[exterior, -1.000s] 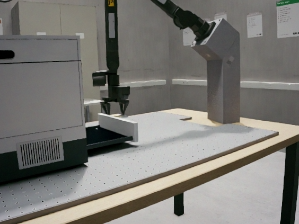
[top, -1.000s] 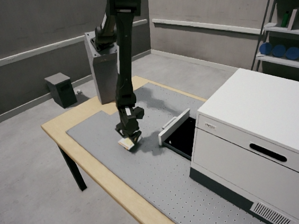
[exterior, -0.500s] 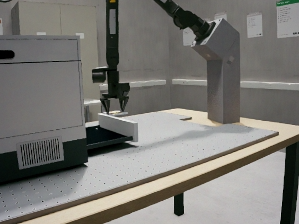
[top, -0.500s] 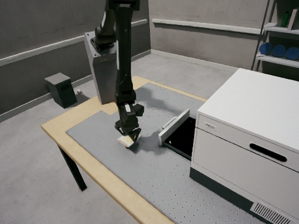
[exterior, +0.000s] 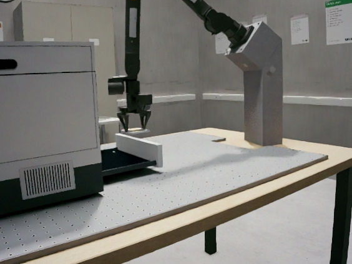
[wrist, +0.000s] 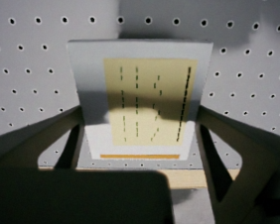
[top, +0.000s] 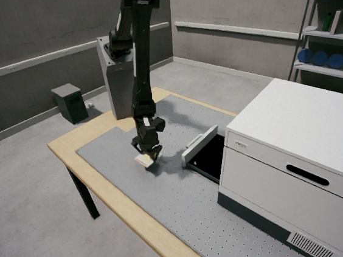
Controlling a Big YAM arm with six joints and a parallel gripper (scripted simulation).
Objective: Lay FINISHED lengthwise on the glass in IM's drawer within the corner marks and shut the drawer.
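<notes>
In the top view, the desk point(top: 121, 208) point(exterior: 218, 203) point(wrist: 186, 179) is crossed at its near long edge by plain wood, beyond which a perforated board point(top: 100, 155) point(exterior: 187, 166) point(wrist: 30, 35) is laid. IM point(top: 289, 119) point(exterior: 47, 107) is stood upright on the board, towards the right end of that edge. Its drawer point(top: 199, 146) point(exterior: 140, 148) is pulled out towards the desk's left corner; a dark surface and one small pale mark point(top: 194, 163) point(exterior: 114, 151) are seen inside.

FINISHED point(top: 145, 161) point(exterior: 135, 132) point(wrist: 149, 101) is held above the board, between the desk's left corner and the drawer front, outside the drawer. It is clamped by its two sides in the gripper point(top: 148, 155) point(exterior: 135, 130) point(wrist: 141, 111), whose fingers are set wide apart around it. Its yellow, dash-marked face is turned to the wrist camera.

Farther off, the arm is carried by a grey pedestal point(top: 121, 92) point(exterior: 271, 107) at the desk's far left edge. Beyond the desk, a dark bin point(top: 71, 104) and a shelf unit point(top: 304, 29) are seen by the walls.
</notes>
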